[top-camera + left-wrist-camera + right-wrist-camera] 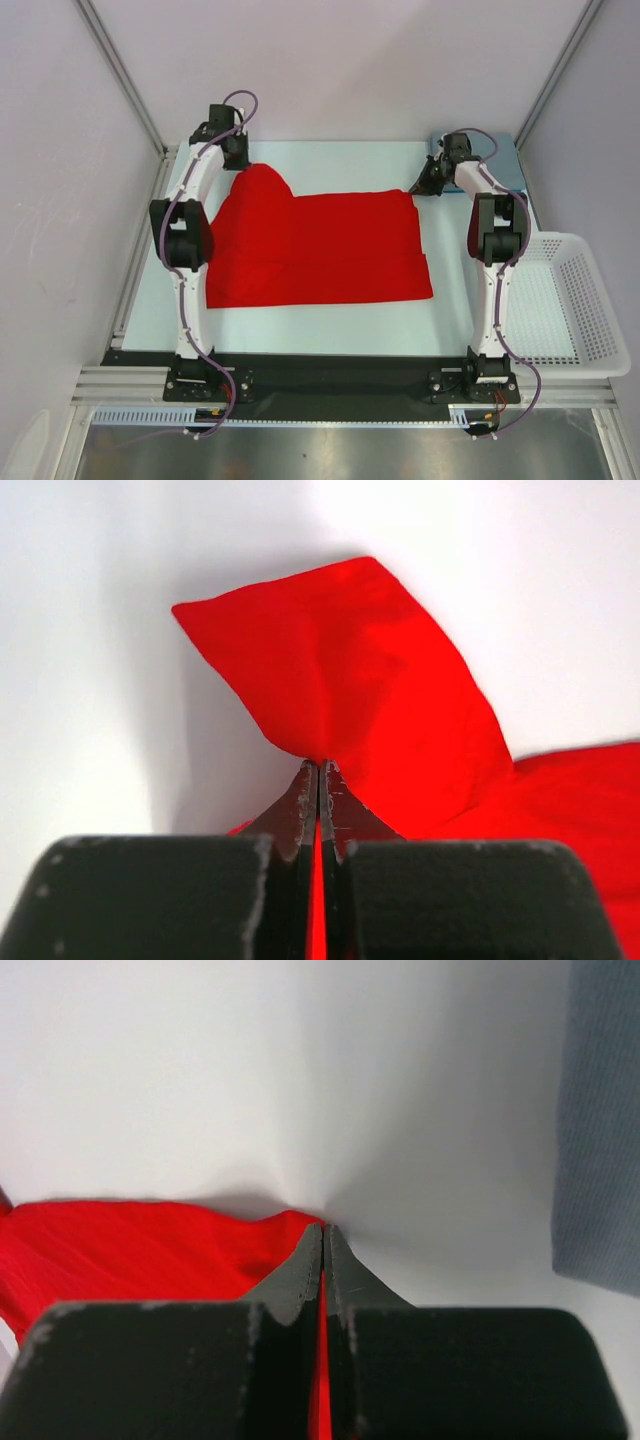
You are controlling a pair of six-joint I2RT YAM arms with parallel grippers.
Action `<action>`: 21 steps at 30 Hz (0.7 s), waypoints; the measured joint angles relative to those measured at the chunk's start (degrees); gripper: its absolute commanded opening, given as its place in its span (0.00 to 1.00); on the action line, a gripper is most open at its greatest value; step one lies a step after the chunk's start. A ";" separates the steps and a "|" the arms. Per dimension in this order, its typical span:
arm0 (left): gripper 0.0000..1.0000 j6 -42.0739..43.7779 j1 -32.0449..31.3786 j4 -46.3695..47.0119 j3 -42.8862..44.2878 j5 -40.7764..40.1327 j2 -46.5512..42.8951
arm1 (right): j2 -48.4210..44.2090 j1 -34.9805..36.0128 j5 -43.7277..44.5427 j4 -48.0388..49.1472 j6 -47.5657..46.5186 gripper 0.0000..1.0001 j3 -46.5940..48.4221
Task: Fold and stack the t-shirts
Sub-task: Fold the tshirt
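Closest in, my left claw (319, 770) is clamped tight on a lifted flap of the red t-shirt (320, 245), which spreads across mid-frame from above. My right claw (325, 1230) pinches its upper right corner (jaws fully together); the blue t-shirt (600, 1130) lies far right.

Left arm (186, 232), right arm (497, 236) stretched forward; both sets of jaws clamped tight.

White plastic mesh basket (560, 300) beside right edge of pale table (320, 330); black strip (330, 372) along near edge.
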 measured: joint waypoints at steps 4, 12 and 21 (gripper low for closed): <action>0.00 -0.04 0.00 -1.05 -1.62 0.02 -0.92 | -1.44 0.00 0.00 -0.68 0.02 0.00 -0.44; 0.00 -0.17 0.00 -2.14 -2.47 0.02 -1.49 | -3.54 0.00 -0.09 -0.66 0.46 0.00 -0.61; 0.00 -1.38 0.00 -2.75 -2.60 -0.04 -3.78 | -3.85 -1.31 -0.28 -1.33 0.52 0.00 -1.01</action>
